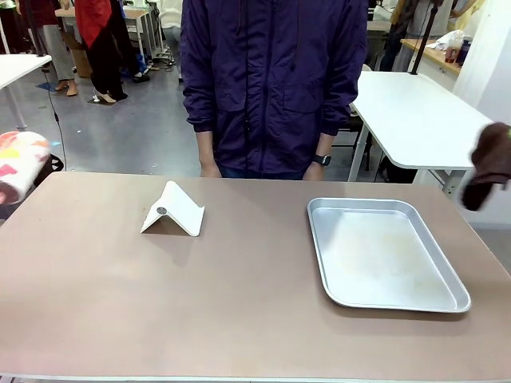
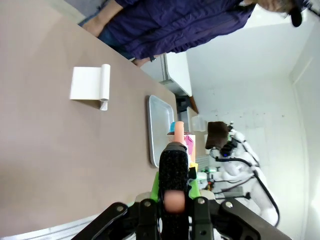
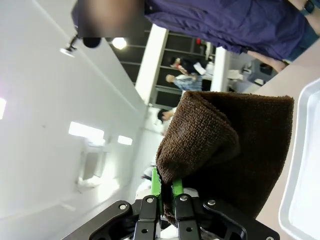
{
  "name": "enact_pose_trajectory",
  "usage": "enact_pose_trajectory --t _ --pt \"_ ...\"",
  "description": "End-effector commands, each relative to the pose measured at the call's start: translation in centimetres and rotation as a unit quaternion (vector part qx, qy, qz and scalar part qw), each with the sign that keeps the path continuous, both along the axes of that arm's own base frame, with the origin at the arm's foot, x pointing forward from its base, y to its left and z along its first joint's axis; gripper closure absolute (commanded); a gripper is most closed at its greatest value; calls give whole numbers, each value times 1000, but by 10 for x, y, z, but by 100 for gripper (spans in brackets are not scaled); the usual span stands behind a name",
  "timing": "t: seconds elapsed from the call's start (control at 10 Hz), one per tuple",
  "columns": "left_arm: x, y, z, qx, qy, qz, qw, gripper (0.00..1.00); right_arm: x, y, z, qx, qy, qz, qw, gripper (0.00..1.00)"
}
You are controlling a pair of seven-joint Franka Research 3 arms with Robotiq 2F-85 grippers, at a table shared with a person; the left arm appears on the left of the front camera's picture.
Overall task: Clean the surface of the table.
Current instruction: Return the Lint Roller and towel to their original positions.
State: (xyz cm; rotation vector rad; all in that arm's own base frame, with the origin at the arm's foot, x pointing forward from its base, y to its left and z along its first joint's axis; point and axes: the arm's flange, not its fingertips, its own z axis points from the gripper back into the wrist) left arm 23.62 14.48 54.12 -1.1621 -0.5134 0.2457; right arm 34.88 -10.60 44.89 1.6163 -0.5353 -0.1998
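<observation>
The table (image 1: 239,311) has a wide brownish-tan top, which runs up the left wrist view as the table (image 2: 35,140). My right gripper (image 3: 166,186) is shut on a folded brown cloth (image 3: 235,145). That cloth (image 1: 489,163) hangs in the air past the table's right edge, above the tabletop's height. My left gripper (image 2: 174,187) is shut on a black rough-surfaced thing with peach-coloured ends (image 2: 175,167), held above the near side of the table. The far right arm with the cloth (image 2: 217,135) also appears in the left wrist view.
A shiny metal tray (image 1: 383,254) lies on the right half of the table. A white folded stand (image 1: 172,210) sits left of centre. A person in a dark blue jacket (image 1: 271,80) stands at the far edge, hands down. A white table (image 1: 415,120) stands behind, right.
</observation>
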Motion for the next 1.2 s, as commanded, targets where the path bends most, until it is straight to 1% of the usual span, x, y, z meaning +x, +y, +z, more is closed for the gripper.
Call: enact_pose_trajectory --t 0.0,0.1,0.2,0.3,0.4,0.5,0.6,0.7,0.8,0.9,1.0,1.1 --pt "42 -55 10 17 11 22 1000 78 37 76 15 -46 12 -3 999 90" --pt "73 -84 9 39 -2 41 998 78 63 120 16 -74 14 1 997 90" --pt "94 -115 2 56 0 3 998 78 84 160 11 -107 3 2 994 90" --pt "116 -143 -6 72 2 -33 997 78 101 194 2 -145 7 22 989 90" --pt "134 -165 -15 92 6 -61 994 78 114 220 -10 -165 14 45 985 90" --pt "152 -182 -27 102 25 -77 991 78 125 237 -26 -181 27 54 982 90" --pt "172 -198 -44 128 44 -92 987 78 133 250 -45 -198 42 69 977 90" --pt "189 -210 -61 154 61 -86 982 78 137 259 -63 -213 53 84 972 90" --pt "205 -223 -77 173 68 -90 978 78 137 267 -83 -229 67 106 965 90" --pt "222 -234 -91 214 64 -65 973 78 135 273 -105 -251 87 126 956 90" --pt "234 -244 -104 227 61 -49 971 78 132 277 -127 -275 103 142 945 90" --pt "241 -248 -112 237 56 -30 969 78 130 277 -136 -276 114 160 941 90"
